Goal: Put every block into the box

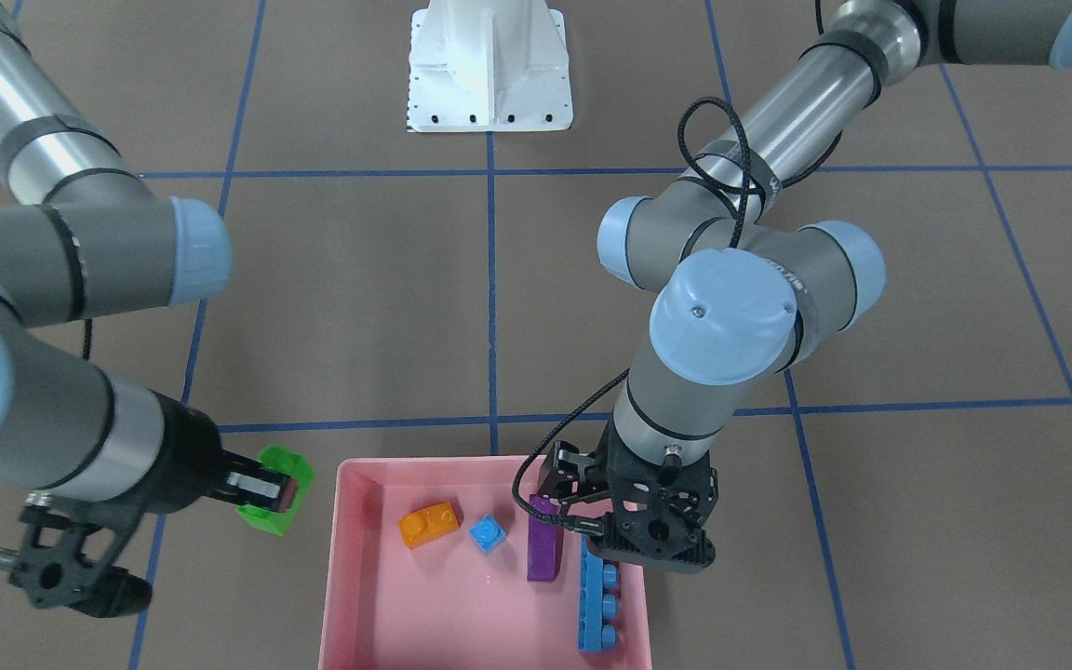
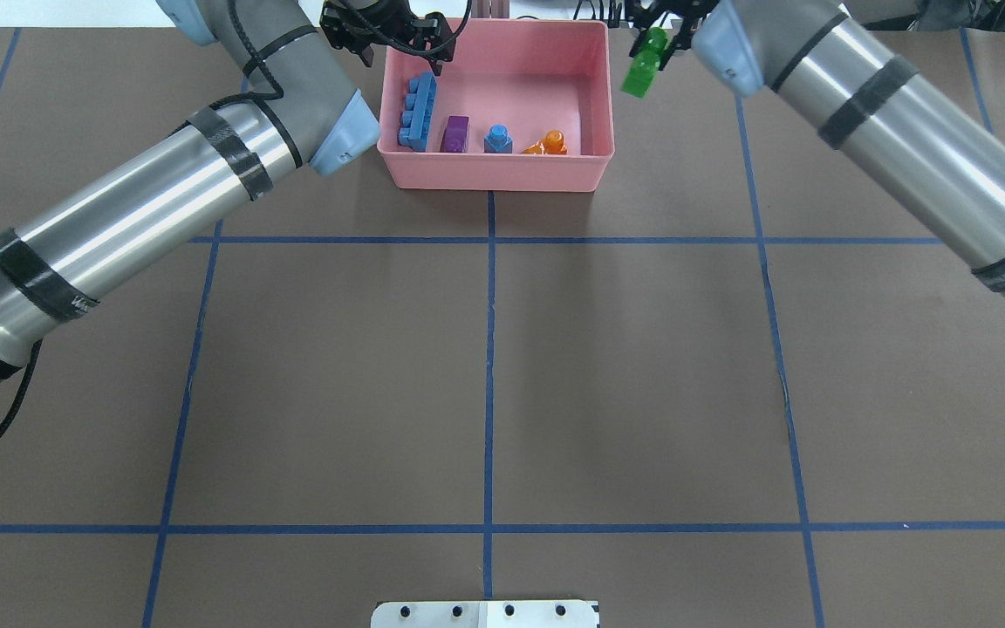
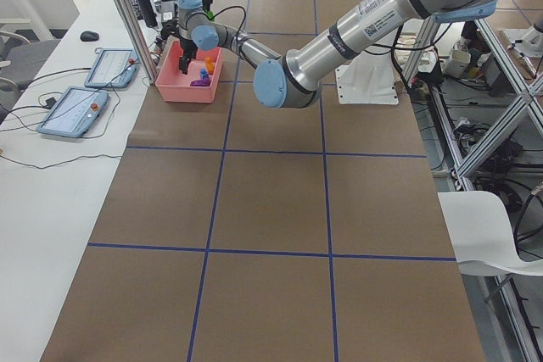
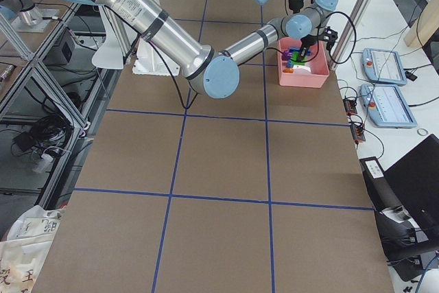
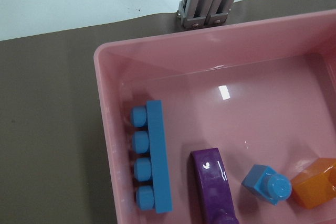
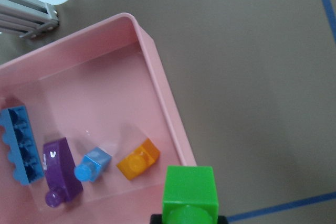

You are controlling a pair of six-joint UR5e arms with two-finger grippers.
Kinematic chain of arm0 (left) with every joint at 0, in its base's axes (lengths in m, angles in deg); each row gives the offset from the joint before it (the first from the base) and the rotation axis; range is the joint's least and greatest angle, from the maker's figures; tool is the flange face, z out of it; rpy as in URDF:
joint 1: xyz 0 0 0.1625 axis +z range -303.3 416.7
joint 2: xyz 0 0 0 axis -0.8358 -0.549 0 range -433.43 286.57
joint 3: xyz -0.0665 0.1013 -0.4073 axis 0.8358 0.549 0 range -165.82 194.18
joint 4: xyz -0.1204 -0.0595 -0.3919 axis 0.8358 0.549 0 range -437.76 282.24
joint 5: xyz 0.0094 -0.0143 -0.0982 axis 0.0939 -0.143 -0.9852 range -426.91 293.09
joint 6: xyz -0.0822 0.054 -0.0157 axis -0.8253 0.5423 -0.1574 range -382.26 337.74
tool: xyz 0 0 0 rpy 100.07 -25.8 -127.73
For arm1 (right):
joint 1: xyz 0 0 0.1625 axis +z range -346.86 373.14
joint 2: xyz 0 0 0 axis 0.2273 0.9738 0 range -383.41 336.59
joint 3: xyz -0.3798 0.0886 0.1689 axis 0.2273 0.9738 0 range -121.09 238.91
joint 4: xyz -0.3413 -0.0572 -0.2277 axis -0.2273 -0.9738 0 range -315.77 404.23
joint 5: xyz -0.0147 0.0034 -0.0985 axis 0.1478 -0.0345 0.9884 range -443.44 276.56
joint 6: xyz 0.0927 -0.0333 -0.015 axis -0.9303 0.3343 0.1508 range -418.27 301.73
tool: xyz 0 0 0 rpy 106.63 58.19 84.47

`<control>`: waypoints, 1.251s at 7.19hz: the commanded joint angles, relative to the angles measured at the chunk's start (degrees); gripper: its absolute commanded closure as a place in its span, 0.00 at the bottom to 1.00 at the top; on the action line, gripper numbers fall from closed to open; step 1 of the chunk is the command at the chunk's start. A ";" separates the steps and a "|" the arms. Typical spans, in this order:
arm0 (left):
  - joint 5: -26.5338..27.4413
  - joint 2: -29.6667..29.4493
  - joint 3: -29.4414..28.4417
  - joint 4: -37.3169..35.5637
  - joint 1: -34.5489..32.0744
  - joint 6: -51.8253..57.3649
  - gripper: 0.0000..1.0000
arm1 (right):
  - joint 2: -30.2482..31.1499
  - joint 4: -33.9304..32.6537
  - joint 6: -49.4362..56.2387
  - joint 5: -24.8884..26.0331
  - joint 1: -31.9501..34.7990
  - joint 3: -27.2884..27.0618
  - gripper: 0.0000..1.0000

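Small writing runs along the left arm, but it is too tiny to read. The left gripper hangs over the box's left far corner. It holds nothing, and its jaws are wide apart. It covers one end of the long purple brick in the front view.

The pink box sits at the middle of the table's far edge. The long blue brick lies on its side in the box, its studs touching the left wall. Next come the purple brick, the tiny blue brick and the orange brick, in a row by the near wall, which hides their lower parts from overhead. The floor by the box's far wall is bare pink.

The green brick is up in the air just outside the box's right wall, not touching it. The right gripper pinches it tight. The overhead view cuts off most of that gripper. In the right wrist view, the fingertips show on both sides of the green brick.
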 commanded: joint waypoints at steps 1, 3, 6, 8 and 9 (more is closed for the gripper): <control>-0.20 0.45 1.23 0.10 -0.82 0.31 0.00 | -8.15 11.72 -11.32 7.95 -5.68 11.90 1.00; -0.37 2.46 3.51 0.02 -0.83 0.31 0.00 | -9.77 18.24 -14.31 15.26 -10.61 17.66 0.01; -7.56 14.72 14.55 -0.69 -4.85 6.61 0.00 | -1.39 17.82 -12.92 9.16 -8.62 7.45 0.00; -9.33 24.13 21.59 -0.78 -8.19 14.33 0.00 | 6.73 15.90 -7.15 1.08 -0.65 0.29 0.00; -9.34 29.75 25.54 -0.78 -9.52 19.51 0.00 | 11.72 14.49 -2.15 -2.18 3.83 -3.91 0.00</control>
